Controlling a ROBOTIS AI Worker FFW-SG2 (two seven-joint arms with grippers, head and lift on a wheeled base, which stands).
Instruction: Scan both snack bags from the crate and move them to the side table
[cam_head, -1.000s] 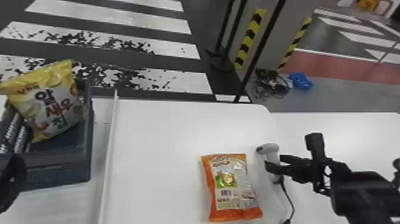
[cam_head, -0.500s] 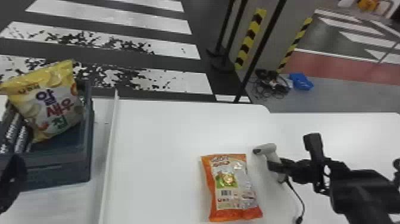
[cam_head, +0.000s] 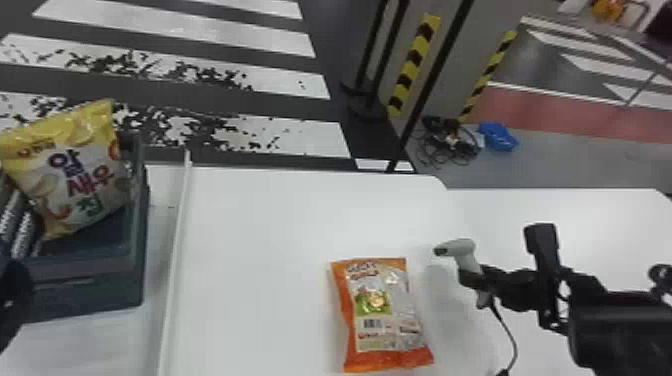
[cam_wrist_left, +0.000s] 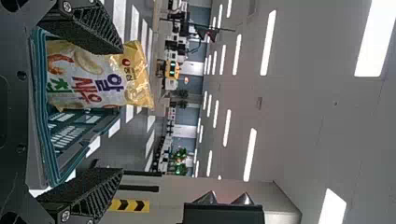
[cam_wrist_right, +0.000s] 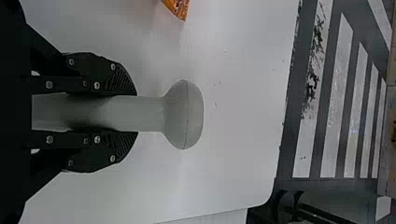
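"orange bag (cam_head: 380, 345) lying flat on the white table (cam_head: 275, 215), its long axis running away from the robot. which gripper's nearer?"

"the right gripper (cam_wrist_right: 136, 113). it's pinching the scanner (cam_head: 460, 246) by the grip, off the bag's right side."

"so the scanner goes left?"

"left and back toward the robot, i'd say. its head points left, just past the bag's far end, while the barcode (cam_head: 372, 324) faces up, closer to the near end."

"and the left gripper (cam_wrist_left: 121, 111)?"

"fingers spread, over by the crate (cam_head: 85, 295), where the yellow bag (cam_head: 82, 160) leans, top poking out. that one looks like the left's to lift."
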